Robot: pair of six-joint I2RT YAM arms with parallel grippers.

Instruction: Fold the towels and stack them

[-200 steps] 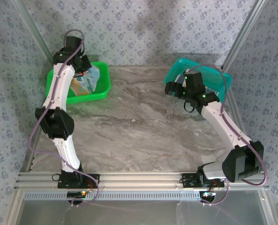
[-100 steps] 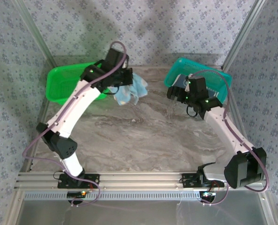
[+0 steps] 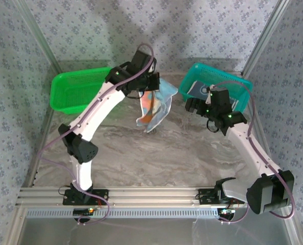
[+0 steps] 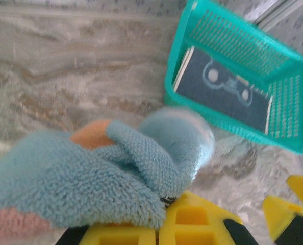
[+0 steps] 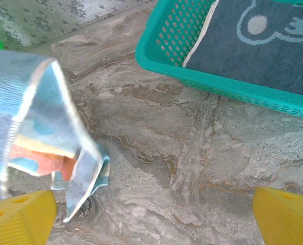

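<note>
Terry towel (image 3: pixel 154 108), light blue and orange, hangs crumpled above the surface (image 3: pixel 156 150), clamped in the left end effector (image 3: pixel 152 84). Near it hovers the right end effector (image 5: pixel 151 217), fingers apart. Folding seems not begun; a dark folded cloth (image 3: pixel 200 91) lies in the teal basket (image 3: pixel 229 81).

Grey-and-cream marbled tabletop (image 3: pixel 156 153) here, brown veins sweeping across it, soft even light giving it a faint sheen. Wallpaper closes it in on three sides: the back wall (image 3: pixel 192 25), the left wall (image 3: pixel 8 102) and the right wall (image 3: pixel 294 102), all pale grey-blue with a small repeating floral print, and dim, blurred shadows lie on the back one. Two bare aluminium posts rise at the far corners, left post (image 3: pixel 36 35) and right post (image 3: pixel 266 35). Along the near edge run slotted aluminium rails (image 3: pixel 151 196), and below them sit a perforated strip (image 3: pixel 151 212) and a clear panel (image 3: pixel 141 232).
</note>
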